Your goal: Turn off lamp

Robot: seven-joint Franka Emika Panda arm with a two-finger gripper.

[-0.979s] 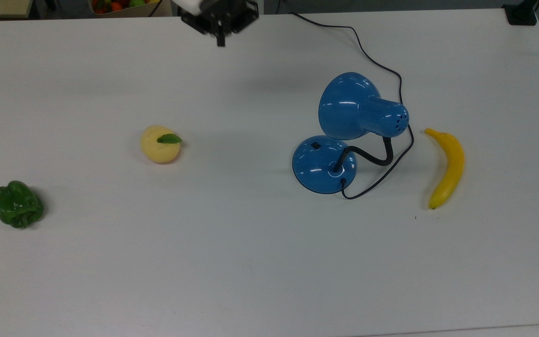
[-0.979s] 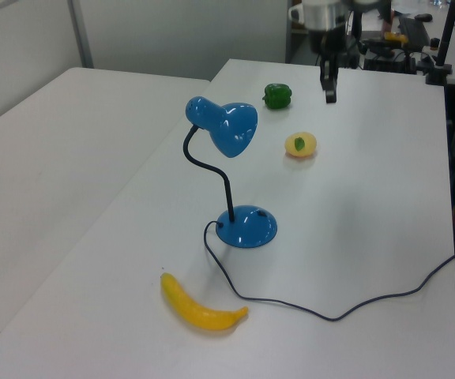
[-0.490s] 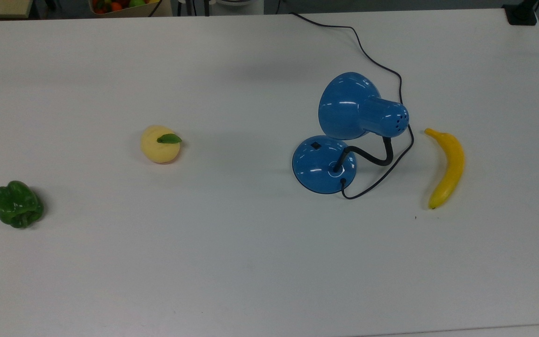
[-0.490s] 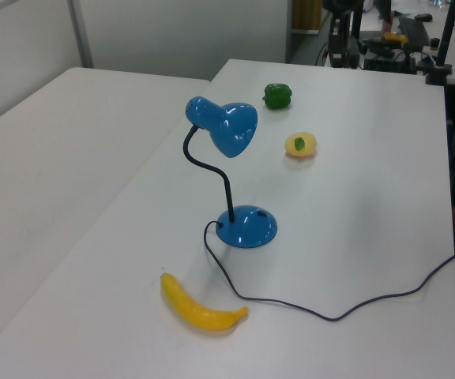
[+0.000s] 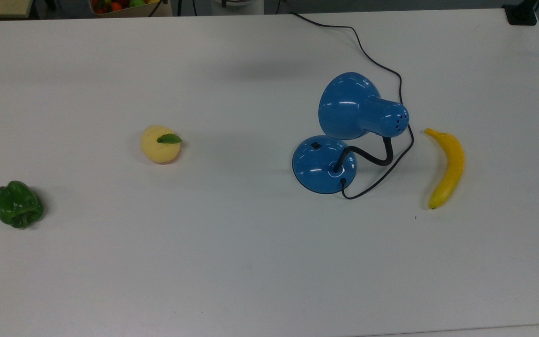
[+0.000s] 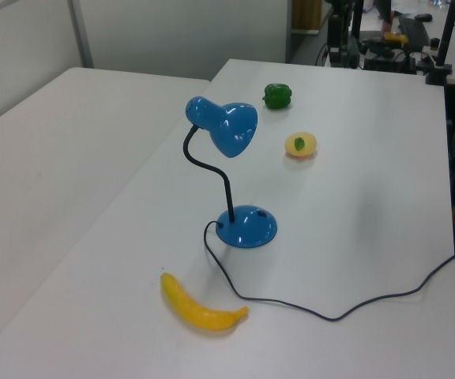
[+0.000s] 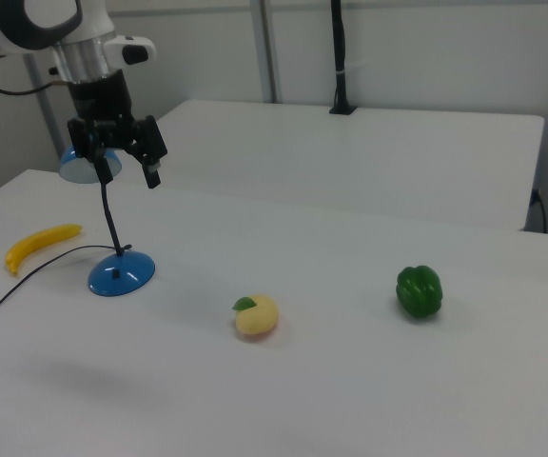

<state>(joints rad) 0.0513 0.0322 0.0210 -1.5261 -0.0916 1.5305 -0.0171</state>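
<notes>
The blue lamp (image 5: pixel 324 164) stands on the white table (image 5: pixel 251 262) in the right half of the top view. Its bell shade (image 5: pixel 351 106) leans over the dome base, where a small black switch (image 5: pixel 315 145) sits on the upper left part. A thin black cord (image 5: pixel 377 63) runs to the table's far edge. In the right view my gripper (image 7: pixel 127 171) hangs open, high above the table, level with the lamp's shade (image 7: pixel 76 169) and partly covering it. Nothing is between its fingers. The lamp's base (image 7: pixel 121 274) sits well below it.
A yellow banana (image 5: pixel 447 168) lies just right of the lamp in the top view. A pale yellow fruit with a green leaf (image 5: pixel 159 144) sits left of centre and a green pepper (image 5: pixel 18 204) far left. A second white table (image 6: pixel 54 158) adjoins in the left view.
One second ago my gripper hung over the top view's upper edge; it has since moved out past that edge. The lamp and the fruit have not moved.
</notes>
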